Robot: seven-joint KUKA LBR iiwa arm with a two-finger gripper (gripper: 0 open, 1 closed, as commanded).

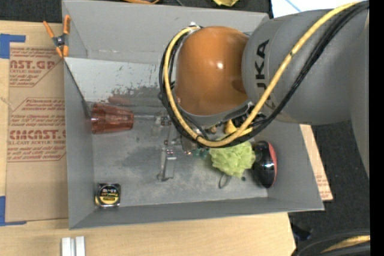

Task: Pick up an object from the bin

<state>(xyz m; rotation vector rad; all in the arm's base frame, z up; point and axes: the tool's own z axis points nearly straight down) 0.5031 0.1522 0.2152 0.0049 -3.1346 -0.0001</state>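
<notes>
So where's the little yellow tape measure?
In the camera view, the tape measure sits in the bottom left corner of the bin, by itself, below the red see-through thing.

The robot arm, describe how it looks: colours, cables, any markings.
The arm is a thick, rounded grey shell with black letters, partly hidden, ending in KA. A glossy orange dome cover caps the wrist. Yellow and black cables loop round the dome and run back along the arm. Below it, the gripper is slim bare metal.
</notes>
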